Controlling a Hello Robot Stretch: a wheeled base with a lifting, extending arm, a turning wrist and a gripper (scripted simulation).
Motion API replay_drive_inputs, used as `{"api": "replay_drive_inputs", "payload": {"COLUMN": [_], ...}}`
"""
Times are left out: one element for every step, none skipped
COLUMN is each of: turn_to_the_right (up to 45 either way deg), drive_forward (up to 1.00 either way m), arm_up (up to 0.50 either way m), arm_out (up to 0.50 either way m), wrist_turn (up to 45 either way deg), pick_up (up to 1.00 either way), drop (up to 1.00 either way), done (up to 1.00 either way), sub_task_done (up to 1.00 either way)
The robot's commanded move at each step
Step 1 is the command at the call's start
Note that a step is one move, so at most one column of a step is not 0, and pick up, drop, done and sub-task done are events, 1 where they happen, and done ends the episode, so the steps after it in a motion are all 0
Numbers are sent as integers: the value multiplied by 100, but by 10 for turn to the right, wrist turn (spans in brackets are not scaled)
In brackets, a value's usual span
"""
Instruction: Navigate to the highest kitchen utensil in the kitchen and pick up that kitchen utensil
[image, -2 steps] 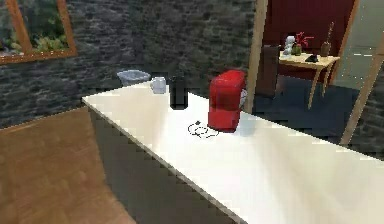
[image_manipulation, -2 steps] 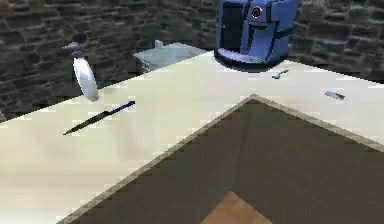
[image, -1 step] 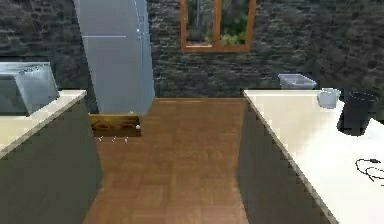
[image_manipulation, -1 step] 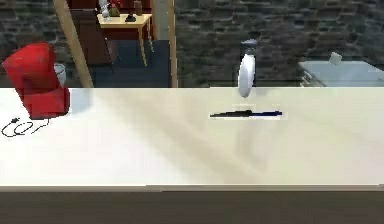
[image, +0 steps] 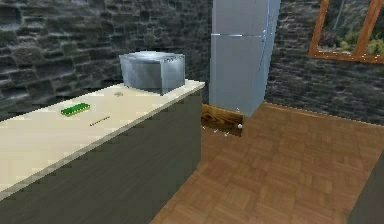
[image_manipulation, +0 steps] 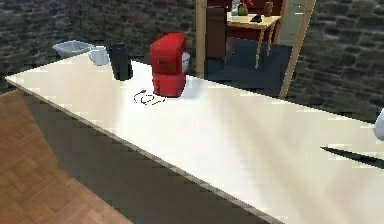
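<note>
The pincer's state could not be told. On the smooth pale countertop (image_manipulation: 230, 130), a thin dark pointed thing (image_manipulation: 352, 153) lay at the arm side view's right edge. A small wiry dark thing (image_manipulation: 148, 97) lay just before a boxy red appliance (image_manipulation: 168, 64). Which was the utensil, I could not tell. A black cylinder (image_manipulation: 120, 60) stood beside the appliance, a rough stone wall (image_manipulation: 40, 20) beyond.

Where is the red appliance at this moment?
In the arm side view, the red appliance stands on the pale counter, left of the middle and near the counter's far edge, just right of a black cylinder.
</note>
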Motion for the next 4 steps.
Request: {"api": "replay_drive_inputs", "payload": {"turn_to_the_right": [0, 0, 0, 0], "drive_forward": [0, 0, 0, 0], "arm_up": [50, 38, 0, 0], "arm_out": [0, 0, 50, 0], "wrist_turn": [0, 0, 0, 450], "pick_up": [0, 0, 0, 0], "drop": [0, 0, 0, 0], "done": [0, 0, 0, 0], "sub_task_done": [0, 0, 0, 0]}}
